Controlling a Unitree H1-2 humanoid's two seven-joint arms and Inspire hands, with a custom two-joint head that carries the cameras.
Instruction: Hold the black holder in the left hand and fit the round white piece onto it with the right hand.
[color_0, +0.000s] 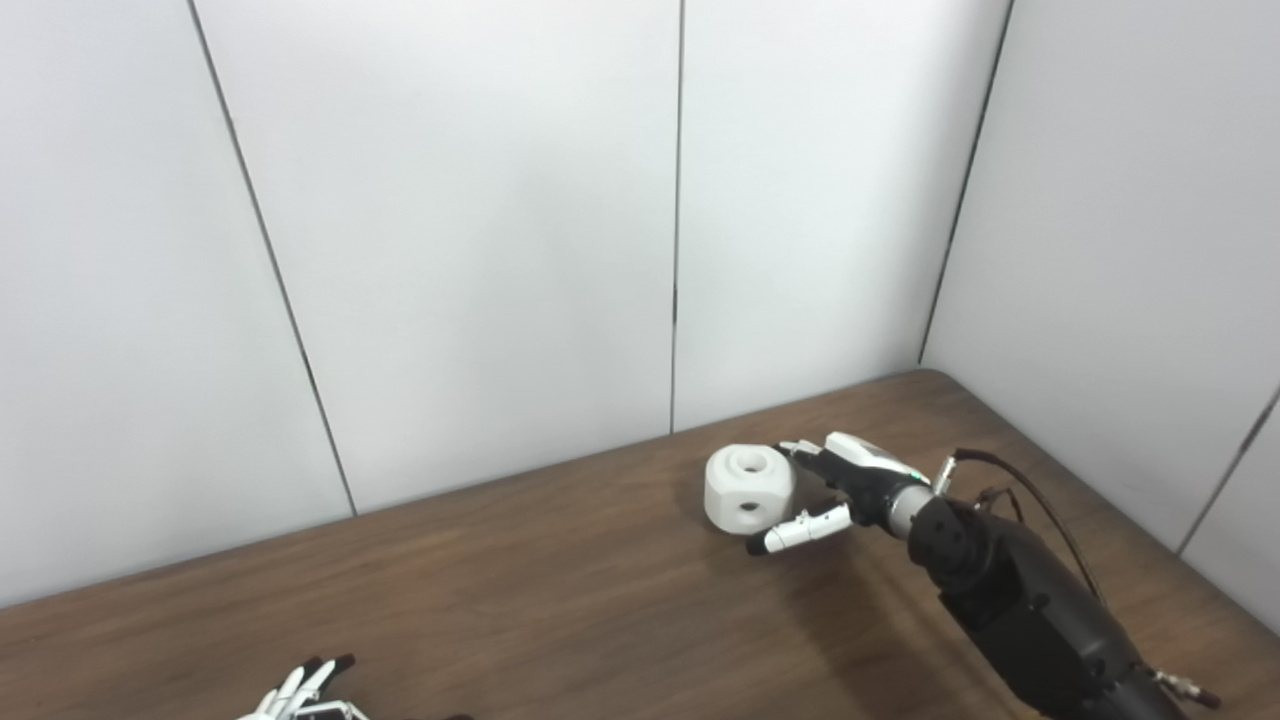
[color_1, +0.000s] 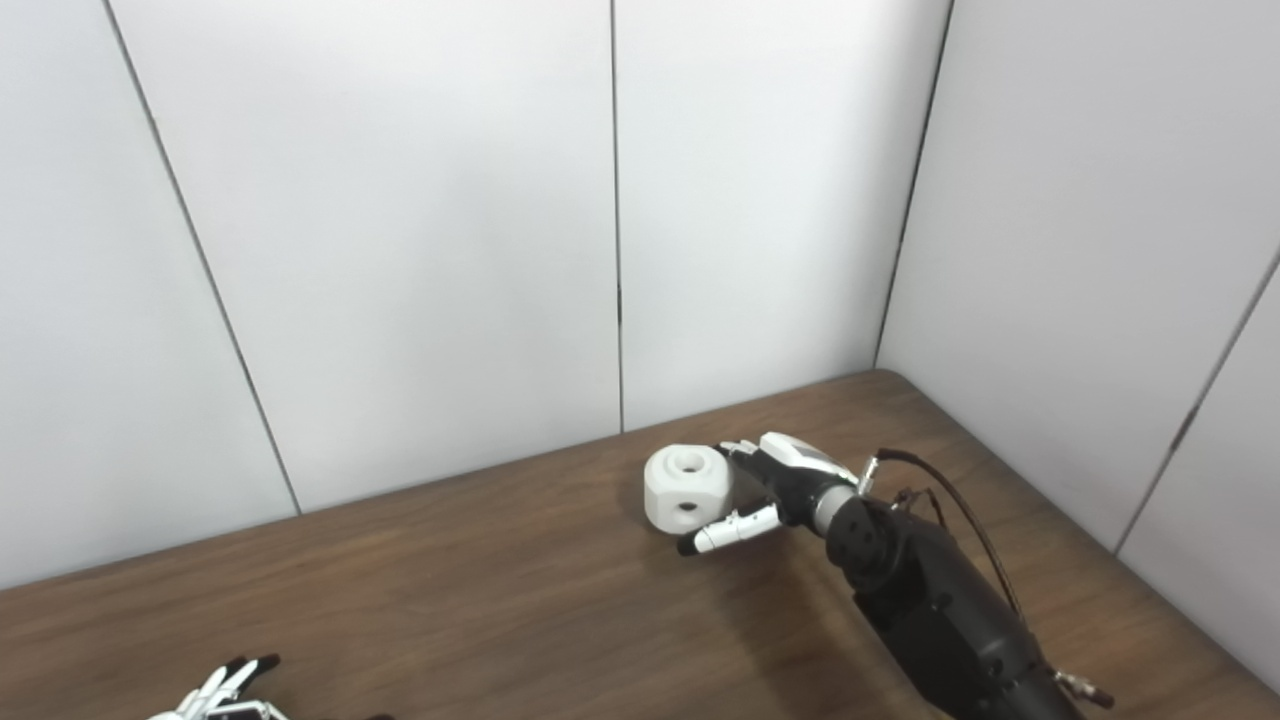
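Note:
The round white piece (color_0: 750, 488) is a chunky block with a hole in its top and another in its side. It rests on the brown table (color_0: 550, 590) towards the back right. My right hand (color_0: 850, 482) is right beside it on its right, open. Its fingers (color_0: 800, 452) reach along the far side of the piece and its thumb (color_0: 800, 532) points out in front of it. Only the outstretched, spread fingertips of my left hand (color_0: 300, 692) show, at the bottom left edge. The black holder is not in view.
White wall panels (color_0: 480, 250) close off the table at the back and on the right, meeting at the far right corner. A black cable (color_0: 1030, 500) loops over my right wrist.

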